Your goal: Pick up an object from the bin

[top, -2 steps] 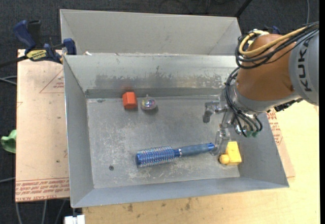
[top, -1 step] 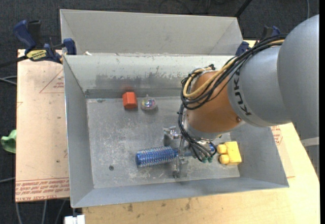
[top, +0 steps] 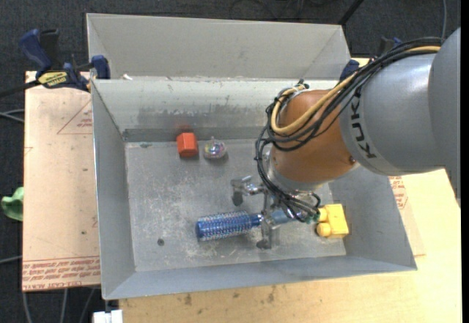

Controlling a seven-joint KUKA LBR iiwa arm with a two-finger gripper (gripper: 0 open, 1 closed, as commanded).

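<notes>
Blue roller (top: 226, 226) at KUKA arm (top: 399, 116) tool (top: 253, 214)

Cannot see right end of blue ribbed plastic cylinder (top: 220, 226), covered by gripper (top: 258, 215). Cannot identify small silvery round item (top: 214, 149) beside orange cube (top: 187, 144): too small.

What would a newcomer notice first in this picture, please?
The grey arm with its orange cover, its gripper at the right end of a blue ribbed cylinder near the bin's front. Then a yellow block at the right and an orange block at the back.
</notes>
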